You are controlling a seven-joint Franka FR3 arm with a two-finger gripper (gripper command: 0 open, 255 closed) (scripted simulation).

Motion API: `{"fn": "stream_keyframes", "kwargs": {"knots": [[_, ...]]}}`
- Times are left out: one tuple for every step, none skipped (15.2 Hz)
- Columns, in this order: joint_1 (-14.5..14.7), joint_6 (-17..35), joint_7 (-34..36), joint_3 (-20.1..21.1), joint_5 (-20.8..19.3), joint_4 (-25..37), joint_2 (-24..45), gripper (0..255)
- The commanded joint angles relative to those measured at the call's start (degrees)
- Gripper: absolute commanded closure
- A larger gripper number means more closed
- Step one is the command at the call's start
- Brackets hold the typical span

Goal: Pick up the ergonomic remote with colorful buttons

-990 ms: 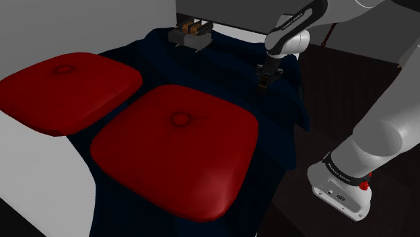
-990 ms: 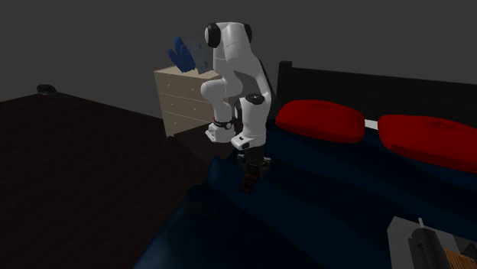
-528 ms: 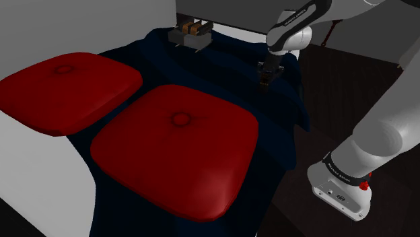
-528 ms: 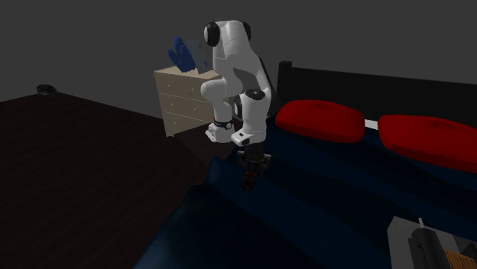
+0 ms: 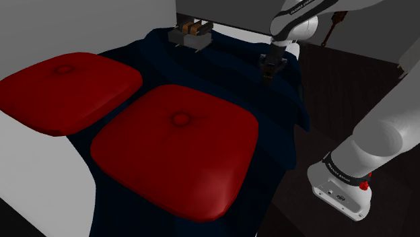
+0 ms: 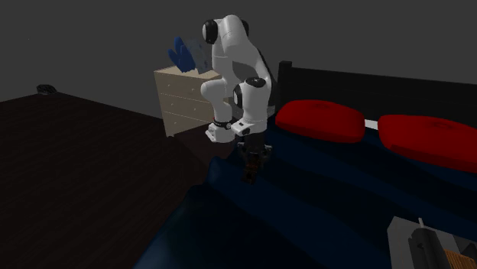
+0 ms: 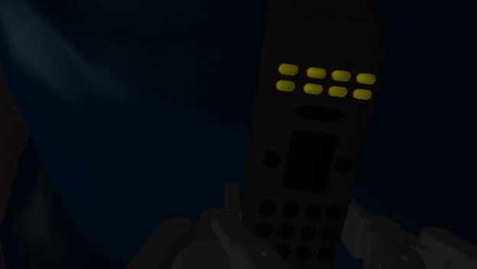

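Observation:
A long dark remote (image 7: 313, 153) with two rows of yellow buttons and several dark ones is clasped at its lower end between my black fingers (image 7: 229, 229). My gripper (image 7: 298, 237) is shut on it. In the shoulder view the gripper (image 5: 268, 65) hangs above the dark blue bedspread (image 5: 222, 74) near the bed's right edge, with the remote (image 5: 267, 74) sticking down below it, off the cover. In the second exterior view the gripper (image 6: 252, 159) hangs under the white arm, the remote (image 6: 249, 174) just above the bed's corner.
Two red cushions (image 5: 178, 148) (image 5: 64, 91) lie on the bed. A brown and grey object (image 5: 190, 34) sits at the bed's far end. My stand's base (image 5: 340, 188) is beside the bed. A pale dresser (image 6: 183, 99) stands behind the arm on the dark floor.
The gripper has risen from the bedspread with the remote in its fingers, and the arm's forearm has lifted with it.

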Motion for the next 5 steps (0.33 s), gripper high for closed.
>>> {"fn": "stream_keyframes", "kwargs": {"knots": [[0.0, -1.4, 0.1, -0.1, -0.2, 0.5, -0.9, 255], [0.0, -2.2, 0.2, -0.1, -0.4, 0.7, -1.4, 255], [0.0, -2.9, 0.3, -0.1, -0.5, 1.0, -1.9, 255], [0.0, -3.0, 0.3, -0.1, -0.5, 1.1, -1.9, 255], [0.0, -3.0, 0.3, -0.1, -0.5, 1.1, -1.9, 255]]}}
